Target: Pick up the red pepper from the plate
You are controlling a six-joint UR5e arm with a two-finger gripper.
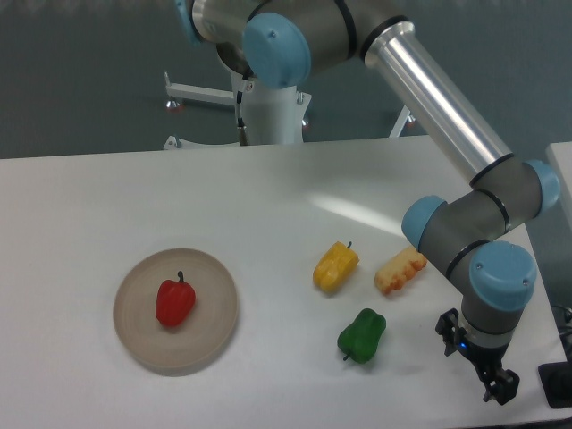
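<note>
A small glossy red pepper (174, 302) with a dark stem lies near the middle of the round beige plate (214, 335) at the table's left front. My gripper (497, 387) hangs far to the right, near the table's front right corner, well apart from the plate. It is small and dark in this view but its fingers can be made out, and it is open. Nothing shows in it.
Between plate and gripper lie a yellow pepper (335, 266), a green pepper (362, 335) and an orange-yellow ridged food piece (399, 272). The arm's silver forearm (438, 103) slants over the table's right half. A black object (556, 386) sits at the right edge.
</note>
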